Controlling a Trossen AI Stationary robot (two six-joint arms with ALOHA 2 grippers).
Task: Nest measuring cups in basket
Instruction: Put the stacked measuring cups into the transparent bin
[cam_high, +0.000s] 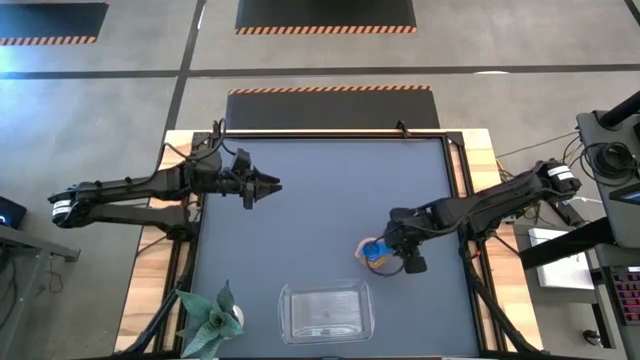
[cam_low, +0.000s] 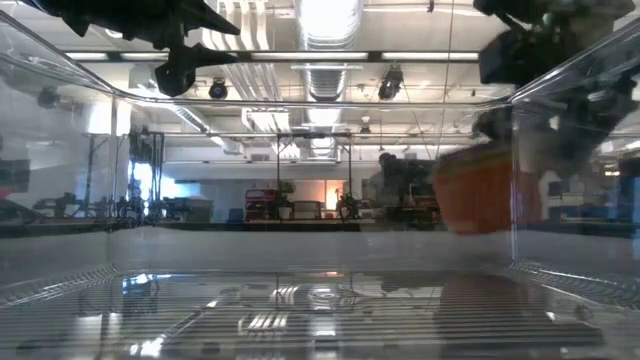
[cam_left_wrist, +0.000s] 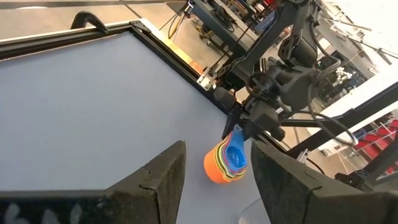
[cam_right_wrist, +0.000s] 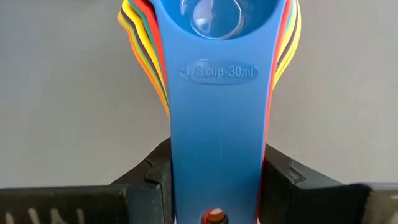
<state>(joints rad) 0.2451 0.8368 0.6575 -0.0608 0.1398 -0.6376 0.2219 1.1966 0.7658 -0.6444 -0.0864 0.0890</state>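
1. The right gripper (cam_high: 392, 257) is closed on the cups (cam_high: 374, 252); the stack is already nested, blue one on top, orange outermost; the right wrist view shows the blue handle (cam_right_wrist: 217, 143) clamped between the two fingers (cam_right_wrist: 146, 180), bowls pointing straight out ahead of the fingertips.
2. The stack's long axis runs in line with the gripper, handles toward the wrist, bowls away from it; in the left wrist view the bowls (cam_left_wrist: 227, 165) hang below the gripper, near or on the mat; I cannot tell whether they touch it.
3. The basket (cam_high: 290, 300) lies near the gripper, toward the table's front edge and off to the side the bowls point; it looks empty of cups.
4. The left gripper (cam_high: 262, 187) hovers well apart, beyond the stack, fingers spread and holding nothing; the right arm is plainly the nearer one.
5. Judgement: the move ahead is a short carry forward and sideways over the basket's rim, then a release; the risk is the stack tipping as the handles are let go.
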